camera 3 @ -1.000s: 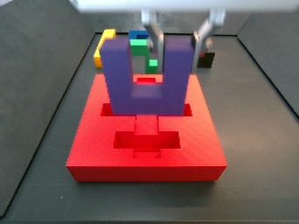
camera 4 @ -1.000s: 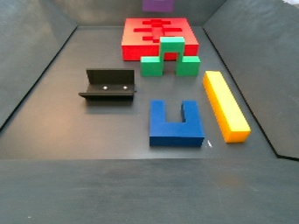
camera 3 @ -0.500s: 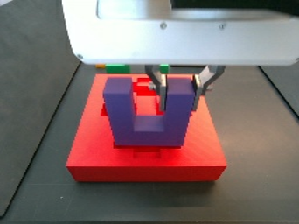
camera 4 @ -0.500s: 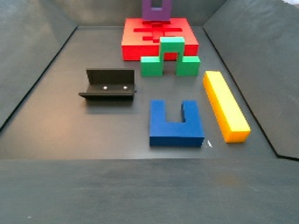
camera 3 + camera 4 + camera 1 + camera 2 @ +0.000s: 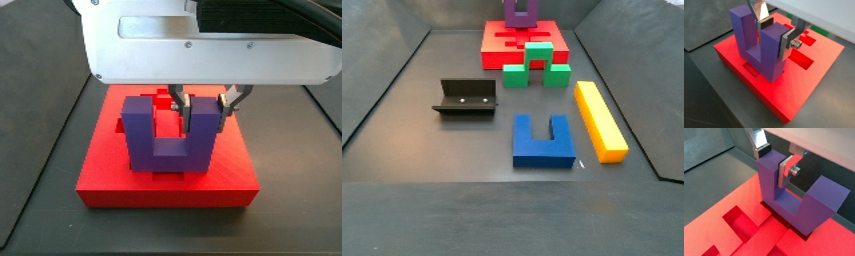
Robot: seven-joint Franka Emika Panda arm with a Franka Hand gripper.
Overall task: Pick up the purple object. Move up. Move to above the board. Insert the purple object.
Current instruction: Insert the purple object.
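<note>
The purple object is held upright above the board, lower than half a second ago: its base bar is now just above a recess near the board's front edge in a side view, where a second ago it hung clear above. Insertion has not begun yet. The gripper is over the board, jaws closed narrow on one prong, silver fingers flat on both faces. Arm comes straight down from above, wrist housing hiding the table beyond the board. The green block, blue block, yellow bar and fixture sit apart on the surface.
</note>
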